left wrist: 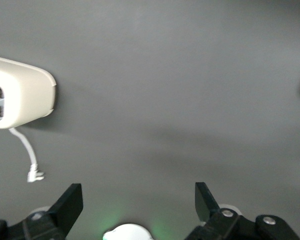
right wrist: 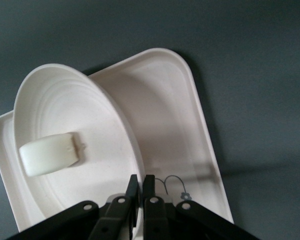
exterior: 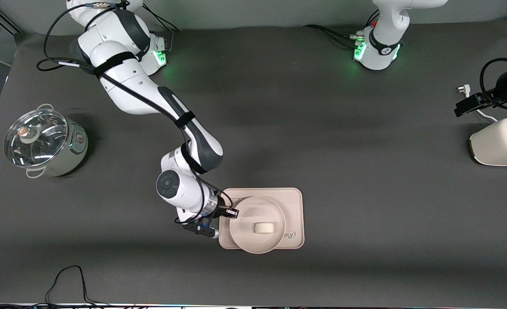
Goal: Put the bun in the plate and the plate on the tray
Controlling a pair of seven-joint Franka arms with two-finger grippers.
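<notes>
At the right arm's end of the desk [exterior: 322, 141]: a glass-lidded pot [exterior: 43, 141], well apart from everything else, blocking nothing. Nearer the middle and nearer the front camera: the tray [exterior: 294, 201], flat on the desk, carrying the plate [exterior: 258, 214], whose lower rim overhangs the tray's front edge. In the plate, near its centre: the bun [exterior: 264, 228], lying on its side. Clamped on the plate's rim at the side toward the right arm's end: the right gripper [exterior: 232, 211], fingers [right wrist: 132, 192] pinched nearly together on that rim, plate tilted in the right wrist view, bun just past the fingertips inside the dish. At the left arm's end: a white toaster [exterior: 500, 143] with a loose cord and plug [left wrist: 35, 175]. Above it, moving: the left gripper [left wrist: 137, 200], spread wide, holding nothing.
</notes>
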